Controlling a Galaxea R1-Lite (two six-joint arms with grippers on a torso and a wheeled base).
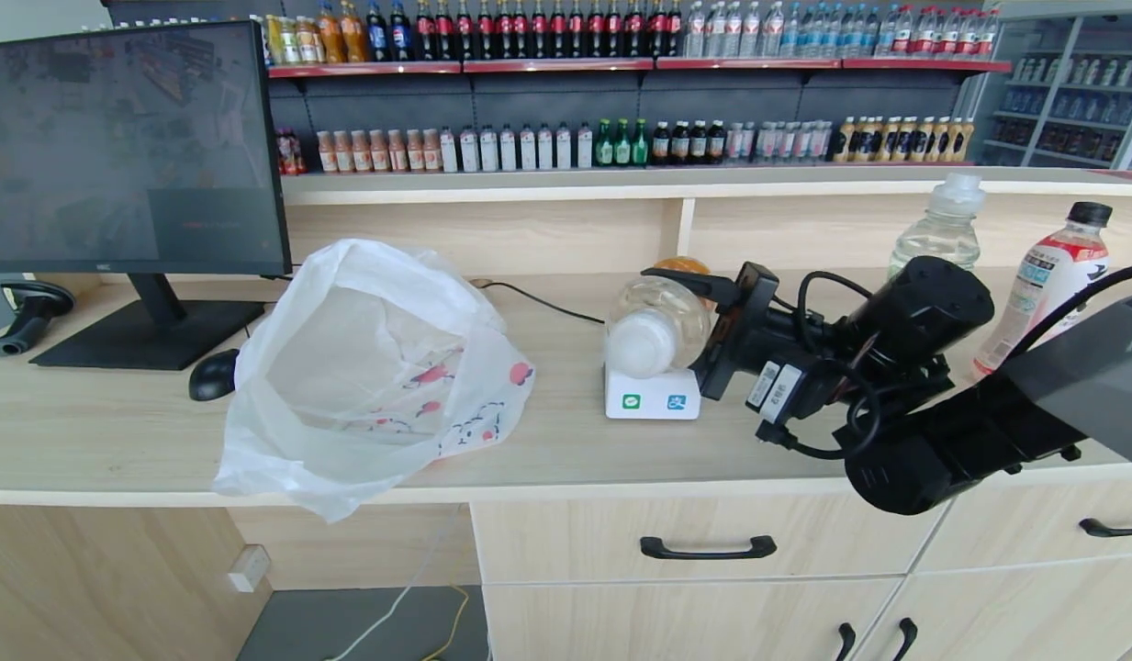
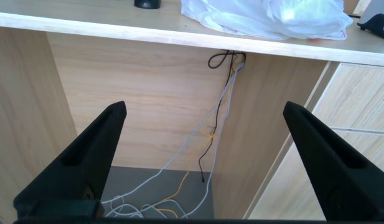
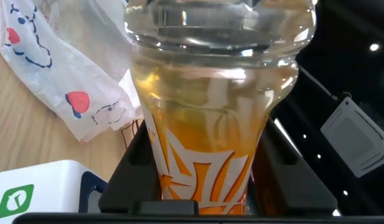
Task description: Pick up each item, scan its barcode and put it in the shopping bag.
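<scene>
Head view, right gripper (image 1: 712, 317) clamping bottle (image 1: 655, 323) above scanner (image 1: 653, 400)

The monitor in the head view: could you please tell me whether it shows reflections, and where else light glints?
Head view: the dark monitor carries a faint image, perhaps a reflection; the counter edge bows from lens distortion. Right wrist view: highlights glint on the held bottle. Left wrist view: the recess under the counter lies in shade.

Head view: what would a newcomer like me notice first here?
The black right claw grips a clear bottle with an orange label, held sideways over a small white scanner box on the counter. Farther left, a white shopping bag lies slumped open.
</scene>
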